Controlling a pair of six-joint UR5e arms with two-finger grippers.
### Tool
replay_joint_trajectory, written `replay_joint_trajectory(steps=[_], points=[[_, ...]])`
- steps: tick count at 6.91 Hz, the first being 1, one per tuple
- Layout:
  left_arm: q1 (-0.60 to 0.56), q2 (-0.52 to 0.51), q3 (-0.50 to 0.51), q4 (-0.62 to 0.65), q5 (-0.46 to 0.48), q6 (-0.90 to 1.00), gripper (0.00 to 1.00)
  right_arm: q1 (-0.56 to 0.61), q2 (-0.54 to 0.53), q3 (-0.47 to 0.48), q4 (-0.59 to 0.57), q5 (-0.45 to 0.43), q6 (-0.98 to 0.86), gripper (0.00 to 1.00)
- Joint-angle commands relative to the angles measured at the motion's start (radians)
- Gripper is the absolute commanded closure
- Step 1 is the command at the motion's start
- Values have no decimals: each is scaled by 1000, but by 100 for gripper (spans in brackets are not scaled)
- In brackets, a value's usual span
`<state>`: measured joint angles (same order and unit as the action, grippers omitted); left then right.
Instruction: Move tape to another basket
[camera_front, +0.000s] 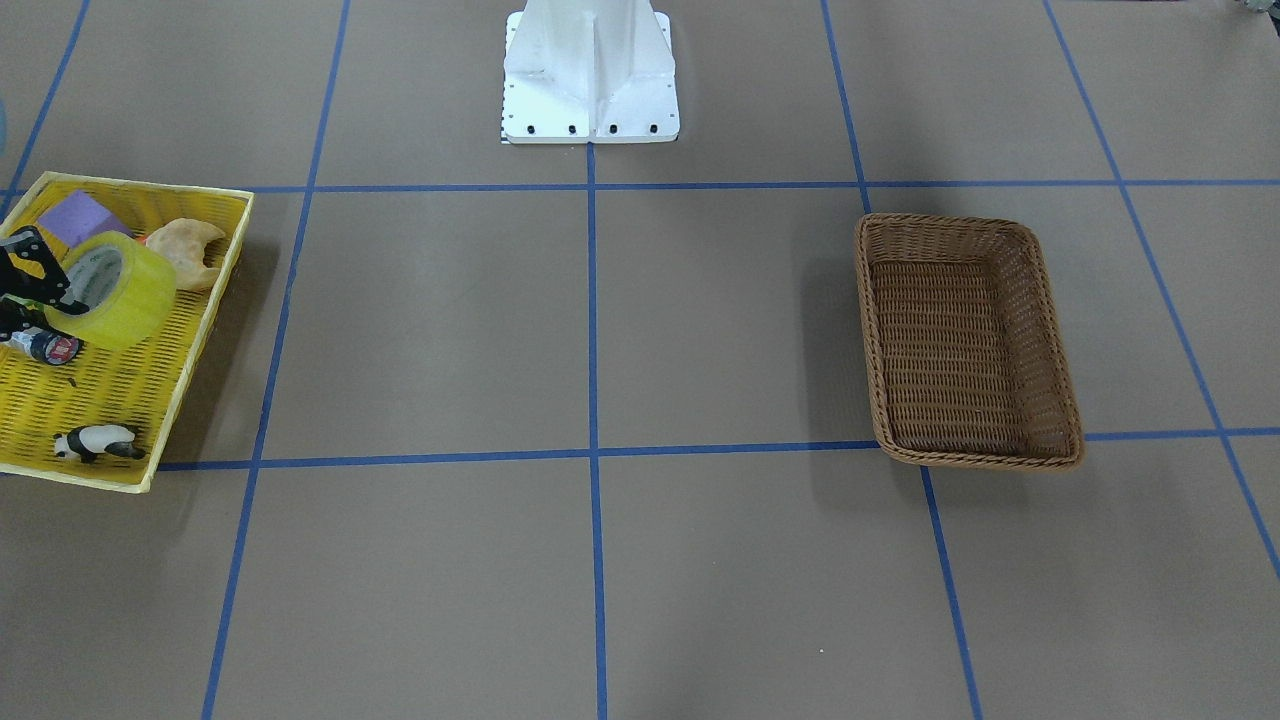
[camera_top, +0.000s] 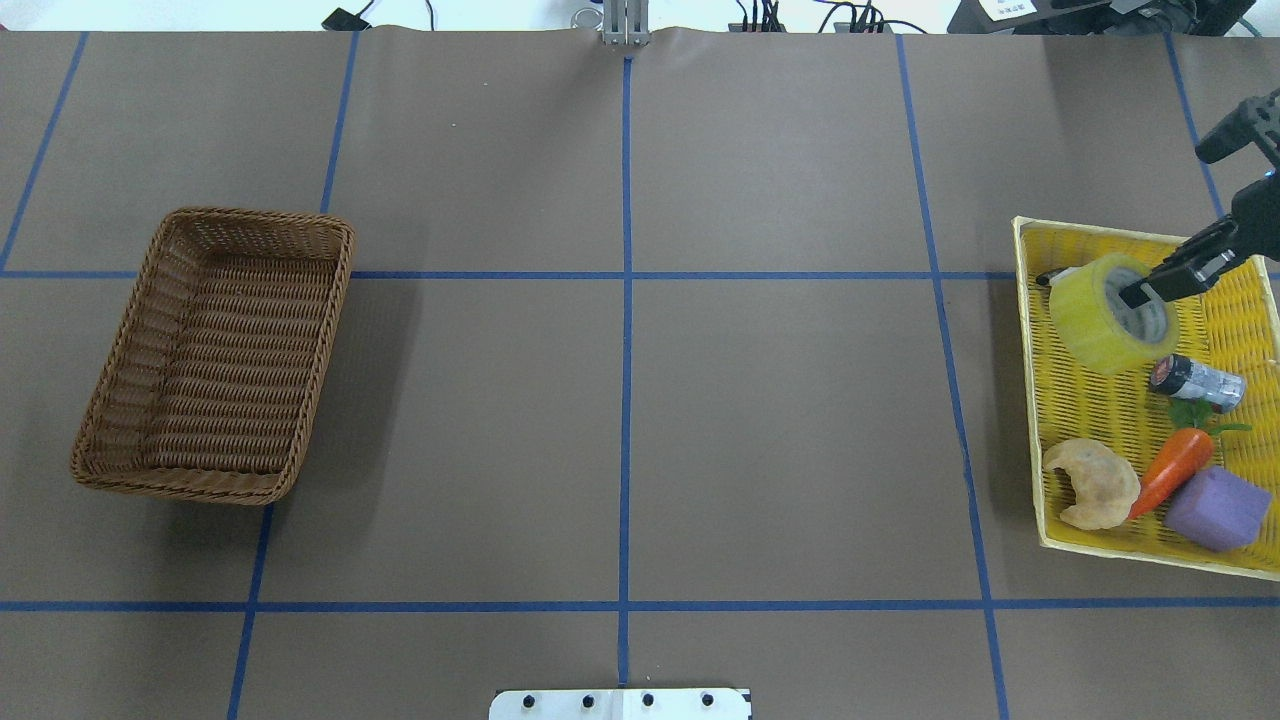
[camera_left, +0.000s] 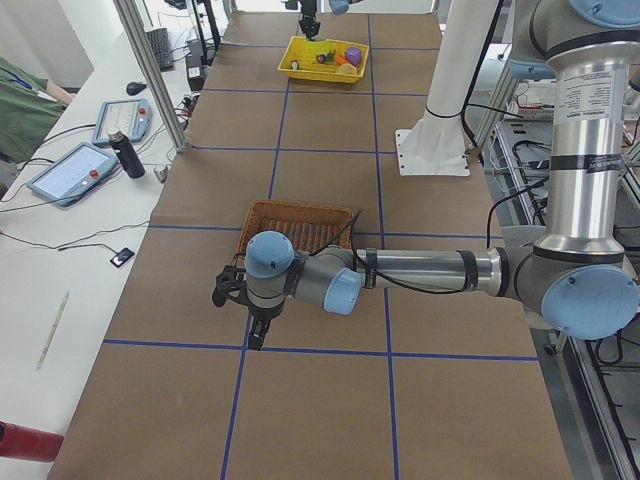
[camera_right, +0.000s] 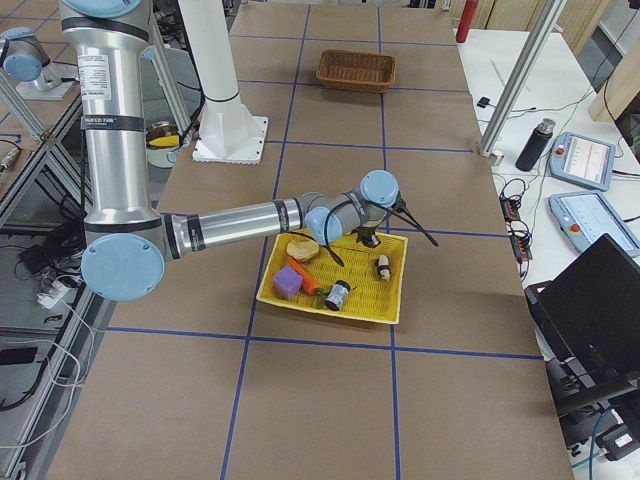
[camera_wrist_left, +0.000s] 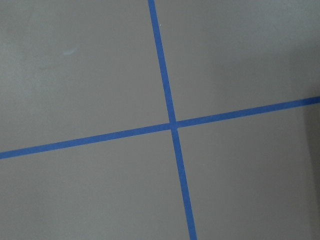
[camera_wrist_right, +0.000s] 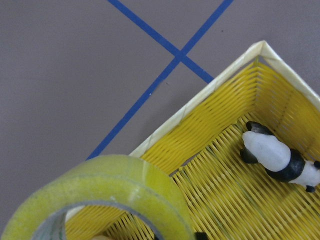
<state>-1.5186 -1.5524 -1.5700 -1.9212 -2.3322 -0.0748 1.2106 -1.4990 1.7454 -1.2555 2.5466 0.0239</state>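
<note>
The yellow-green tape roll (camera_top: 1092, 325) is tilted over the far end of the yellow mesh tray (camera_top: 1090, 415). It also shows in the front view (camera_front: 125, 290) and close up in the right wrist view (camera_wrist_right: 105, 192). My right gripper (camera_top: 1140, 295) is shut on the roll's wall, one finger inside the grey-white core. The brown wicker basket (camera_top: 220, 370) stands empty on the table's other side, far from the tape. My left gripper (camera_left: 235, 295) shows only in the left side view, beside the basket; I cannot tell whether it is open or shut.
The tray also holds a dark cylinder with a red end (camera_top: 1195, 380), a carrot (camera_top: 1172, 470), a croissant (camera_top: 1092, 483), a purple block (camera_top: 1217, 508) and a toy panda (camera_front: 97, 442). A white post stands at the middle of the table's edge.
</note>
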Motion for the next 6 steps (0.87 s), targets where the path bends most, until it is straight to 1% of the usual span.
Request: replay_joint_trajectory(steps=[1,2,3,4,5,6], points=[[0,-78,106,-175,2,-72,2,1,107,23,7,-84,272,100],[0,-101,160,-306,2,-156,2,-8,134,20,40,-141,344,100],[0,-115,203,-429,7,-256,2,-32,134,8,135,-188,431,100],[9,-117,237,-526,8,-314,2,-92,134,6,254,-283,594,100],[9,-121,264,-594,10,-335,2,-147,132,-21,381,-357,737,100],[9,-121,306,-704,10,-396,2,-216,134,-71,554,-427,906,100]])
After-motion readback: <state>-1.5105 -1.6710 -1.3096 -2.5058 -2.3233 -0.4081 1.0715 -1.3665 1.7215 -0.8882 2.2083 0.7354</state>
